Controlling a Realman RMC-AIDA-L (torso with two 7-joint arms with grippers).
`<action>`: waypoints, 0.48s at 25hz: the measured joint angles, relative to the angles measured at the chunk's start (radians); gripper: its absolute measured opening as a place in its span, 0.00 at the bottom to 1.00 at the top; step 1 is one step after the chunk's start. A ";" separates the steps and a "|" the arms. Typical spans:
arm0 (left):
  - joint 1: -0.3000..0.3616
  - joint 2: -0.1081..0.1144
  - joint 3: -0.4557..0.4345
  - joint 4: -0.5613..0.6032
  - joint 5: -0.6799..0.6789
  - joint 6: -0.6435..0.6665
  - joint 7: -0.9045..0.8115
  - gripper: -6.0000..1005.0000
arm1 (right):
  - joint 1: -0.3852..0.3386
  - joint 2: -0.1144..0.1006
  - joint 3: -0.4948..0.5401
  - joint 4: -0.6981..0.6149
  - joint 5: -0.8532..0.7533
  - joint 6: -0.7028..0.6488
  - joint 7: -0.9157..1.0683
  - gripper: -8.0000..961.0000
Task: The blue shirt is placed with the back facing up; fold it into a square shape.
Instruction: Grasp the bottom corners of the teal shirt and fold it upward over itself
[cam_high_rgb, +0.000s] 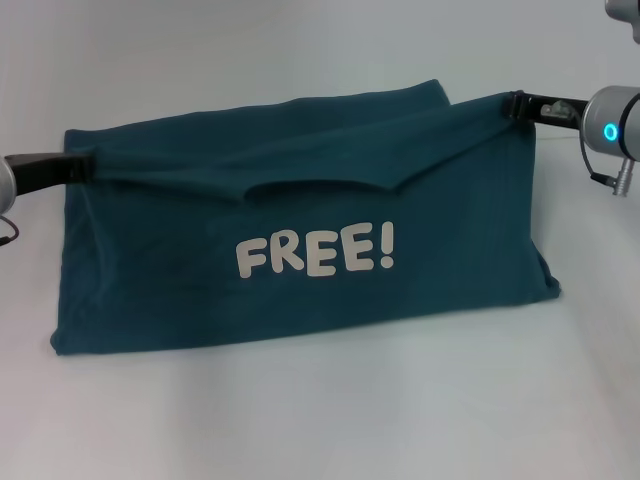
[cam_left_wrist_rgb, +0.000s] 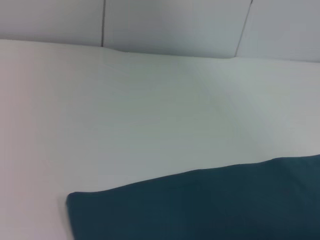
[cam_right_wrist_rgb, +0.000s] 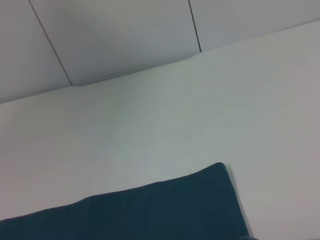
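Note:
The blue shirt (cam_high_rgb: 300, 240) hangs lifted across the middle of the head view, its front with white "FREE!" lettering (cam_high_rgb: 315, 255) facing me and its lower edge resting on the white table (cam_high_rgb: 320, 420). My left gripper (cam_high_rgb: 88, 165) is shut on the shirt's left upper edge. My right gripper (cam_high_rgb: 516, 104) is shut on its right upper edge, a little higher. The neckline sags between them. The shirt's far part lies flat in the left wrist view (cam_left_wrist_rgb: 210, 205) and the right wrist view (cam_right_wrist_rgb: 150, 210).
The white table surface (cam_left_wrist_rgb: 150, 115) extends all around the shirt. A panelled wall (cam_right_wrist_rgb: 125, 35) stands behind the table's far edge.

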 joint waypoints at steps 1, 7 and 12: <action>-0.001 -0.001 0.004 -0.005 0.000 -0.013 0.000 0.18 | 0.001 0.000 -0.001 0.004 0.000 0.006 -0.002 0.16; 0.001 -0.018 0.028 -0.012 0.003 -0.098 0.002 0.18 | 0.005 0.003 -0.023 0.025 0.003 0.049 -0.005 0.17; -0.002 -0.024 0.051 -0.027 0.004 -0.145 0.004 0.18 | 0.010 0.008 -0.056 0.033 0.008 0.091 -0.005 0.17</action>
